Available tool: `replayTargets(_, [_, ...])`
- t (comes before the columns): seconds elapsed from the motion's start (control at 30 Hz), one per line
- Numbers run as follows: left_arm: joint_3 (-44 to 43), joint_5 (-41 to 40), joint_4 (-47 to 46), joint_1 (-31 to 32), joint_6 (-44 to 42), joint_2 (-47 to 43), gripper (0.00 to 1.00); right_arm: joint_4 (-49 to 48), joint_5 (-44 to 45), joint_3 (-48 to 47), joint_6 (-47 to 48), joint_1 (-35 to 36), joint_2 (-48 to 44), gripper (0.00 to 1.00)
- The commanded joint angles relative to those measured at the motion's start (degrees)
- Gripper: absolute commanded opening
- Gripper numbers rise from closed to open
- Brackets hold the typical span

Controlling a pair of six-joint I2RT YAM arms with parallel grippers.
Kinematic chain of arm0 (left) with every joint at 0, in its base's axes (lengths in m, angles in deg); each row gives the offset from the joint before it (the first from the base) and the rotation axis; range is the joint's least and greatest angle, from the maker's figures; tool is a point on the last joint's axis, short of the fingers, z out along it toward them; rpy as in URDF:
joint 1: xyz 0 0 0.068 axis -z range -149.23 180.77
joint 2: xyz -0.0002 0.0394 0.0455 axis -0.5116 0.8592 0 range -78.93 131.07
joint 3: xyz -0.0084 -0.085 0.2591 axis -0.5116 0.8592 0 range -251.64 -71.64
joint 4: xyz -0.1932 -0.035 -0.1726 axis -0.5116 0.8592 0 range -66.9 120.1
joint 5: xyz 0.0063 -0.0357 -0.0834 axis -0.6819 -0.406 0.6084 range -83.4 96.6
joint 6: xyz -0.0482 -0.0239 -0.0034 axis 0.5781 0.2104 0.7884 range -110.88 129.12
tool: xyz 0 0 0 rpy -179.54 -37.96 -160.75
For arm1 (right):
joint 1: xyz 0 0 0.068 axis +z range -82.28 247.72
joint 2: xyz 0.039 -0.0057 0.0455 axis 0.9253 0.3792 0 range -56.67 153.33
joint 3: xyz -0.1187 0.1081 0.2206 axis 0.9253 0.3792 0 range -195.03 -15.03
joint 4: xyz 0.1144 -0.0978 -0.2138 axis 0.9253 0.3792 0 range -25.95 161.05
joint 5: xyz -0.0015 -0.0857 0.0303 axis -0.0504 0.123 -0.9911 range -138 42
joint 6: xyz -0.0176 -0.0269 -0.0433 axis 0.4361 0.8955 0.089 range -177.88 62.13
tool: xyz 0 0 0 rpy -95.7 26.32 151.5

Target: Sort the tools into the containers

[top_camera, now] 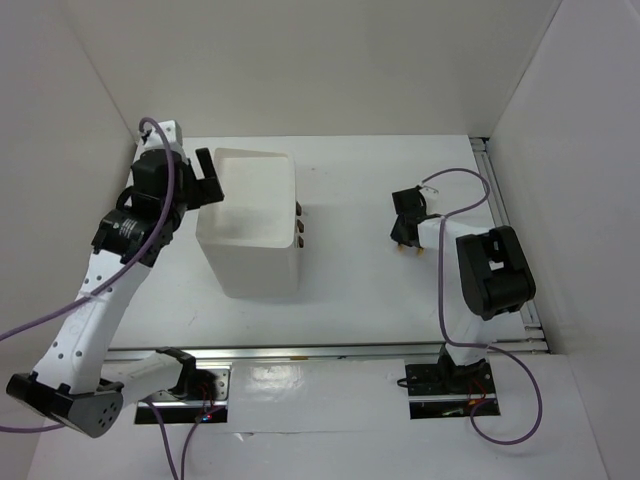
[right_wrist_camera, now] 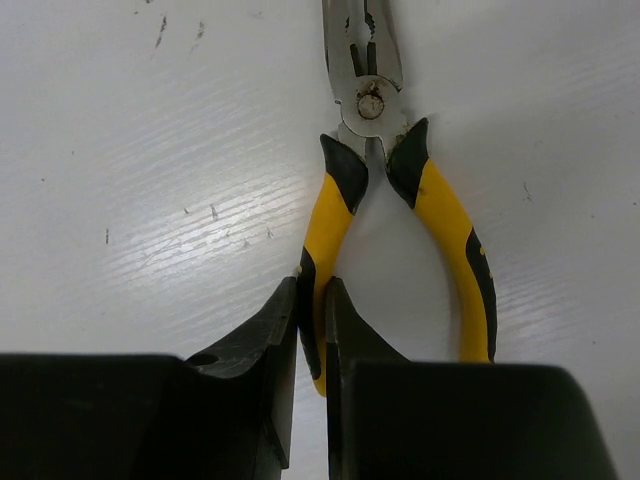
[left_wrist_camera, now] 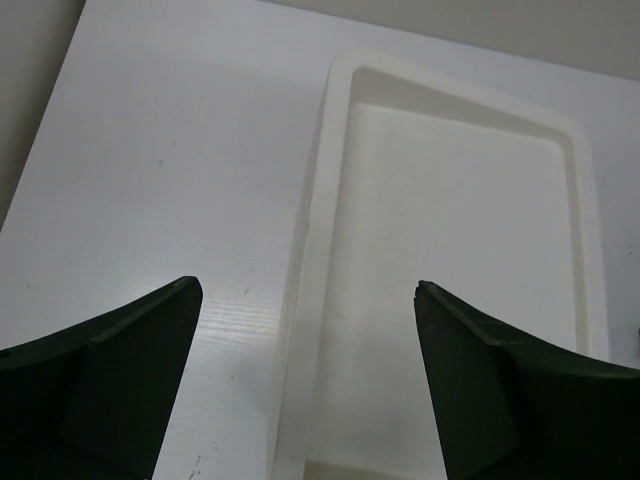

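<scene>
- Pliers (right_wrist_camera: 330, 225) with yellow-and-black handles and a long nose lie against the white table (top_camera: 360, 180) on its right side. Their handles are splayed and the nose points away from the wrist camera.
- The right gripper (right_wrist_camera: 312, 300) is closed on one handle only, the left one as its own camera sees it, pinching it near the tail end. The other handle hangs free of the fingers.
- Whether the tool has left the surface cannot be told from these views.
- The step in hand looks like the pick-up of the pliers, with the grip made and the carry not yet begun.
- The white box (top_camera: 250, 262) stands left of centre, well apart from the pliers. Its dark drawer handles (top_camera: 300, 228) face the right arm.
- The box's top bin (left_wrist_camera: 320, 150) is open upward, and no tool shows in the part the left wrist camera takes in.
- The left gripper (left_wrist_camera: 308, 288) hangs over the bin's left rim, jaws spread wide and holding nothing.
- The next move likely calls for a straight lift, then a carry leftward across the table, high enough to clear the box's rim before release.
- A pinch on a single handle may let the pliers swing or the free handle sag, so a slow, level carry seems wise.
- The left arm may need to draw aside if the bin is the target.
</scene>
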Motion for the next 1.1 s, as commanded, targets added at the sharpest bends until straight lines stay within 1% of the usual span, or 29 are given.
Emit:
replayTargets(0.0, [-3.30, -0.41, -0.56, 0.21, 1.42, -1.49, 1.00, 1.85, -4.38, 3.42, 0.98, -0.24, 2.49, 0.00])
replayTargets(0.07, [-4.10, 0.74, -0.56, 0.21, 2.21, -4.30, 1.00, 0.63, -4.39, 3.42, 1.60, -0.24, 0.38, 0.00])
replayTargets(0.1, [-4.62, 1.27, -0.56, 0.21, 2.22, -5.62, 1.00, 0.62, -4.91, 3.42, 3.25, -0.24, -2.59, 0.00])
replayTargets(0.17, [-5.15, 1.89, 0.14, 0.21, 3.62, -10.26, 1.00, 1.14, -4.75, 0.45, 4.05, 1.33, -5.60, 0.00])
replayTargets(0.2, [-5.15, 2.84, 0.14, 0.21, 3.63, -11.85, 1.00, 2.28, -4.74, -1.05, 4.67, 1.95, -8.57, 0.00])
replayTargets(0.27, [-5.15, 2.85, 1.10, 0.21, 4.68, -14.76, 1.00, 3.43, -6.31, -5.79, 5.20, 3.10, -11.14, 0.00])
replayTargets(0.33, [-4.46, 0.84, 2.42, 0.21, 5.39, -18.62, 1.00, 4.49, -8.25, -10.35, 5.20, 4.50, -14.29, 0.00])
replayTargets(0.43, [-3.57, -1.97, 3.56, 0.21, 6.00, -23.10, 1.00, 4.49, -10.27, -13.62, 4.59, 6.34, -17.29, 0.00])
replayTargets(0.53, [-2.16, -3.21, 4.27, 0.21, 6.00, -24.96, 1.00, 5.01, -12.55, -18.36, 3.27, 10.20, -19.84, 0.00])
replayTargets(0.6, [-1.46, -3.21, 4.98, 0.21, 6.00, -25.49, 1.00, 3.88, -15.01, -21.09, 3.27, 13.63, -20.46, 0.00])
replayTargets(0.63, [-0.85, -3.21, 5.59, 0.21, 6.00, -25.49, 1.00, 1.52, -16.59, -21.10, 2.49, 14.86, -20.47, 0.00])
replayTargets(0.67, [0.02, -3.73, 5.59, 0.21, 6.00, -25.49, 1.00, 0.80, -19.83, -22.67, 1.70, 17.05, -21.08, 0.00])
replayTargets(0.73, [0.82, -3.74, 5.59, 0.21, 6.00, -26.11, 1.00, 0.80, -23.01, -24.87, 1.69, 19.52, -20.30, 0.00])
replayTargets(0.77, [1.61, -3.74, 5.59, 0.21, 6.00, -26.63, 1.00, 1.49, -24.94, -27.31, 1.69, 22.23, -18.81, 0.00])
replayTargets(0.9, [2.93, -2.95, 5.59, 0.21, 6.00, -26.63, 1.00, 0.09, -26.28, -30.58, 2.21, 29.19, -15.99, 0.00])
replayTargets(0.93, [2.93, -2.34, 5.59, 0.21, 6.52, -26.63, 1.00, 0.09, -26.28, -33.11, 2.21, 31.11, -14.07, 0.00])
replayTargets(0.97, [3.54, -1.81, 5.59, 0.21, 6.53, -26.63, 1.00, 0.09, -26.28, -33.14, 2.21, 31.13, -12.92, 0.00])
replayTargets(1.0, [3.55, -1.81, 5.59, 0.21, 6.53, -26.63, 1.00, 0.96, -26.28, -36.45, 2.91, 32.96, -11.69, 0.00])
replayTargets(1.07, [4.16, -1.28, 5.59, 0.21, 6.53, -26.63, 1.00, 3.24, -24.53, -39.80, 3.44, 35.17, -8.53, 0.00])
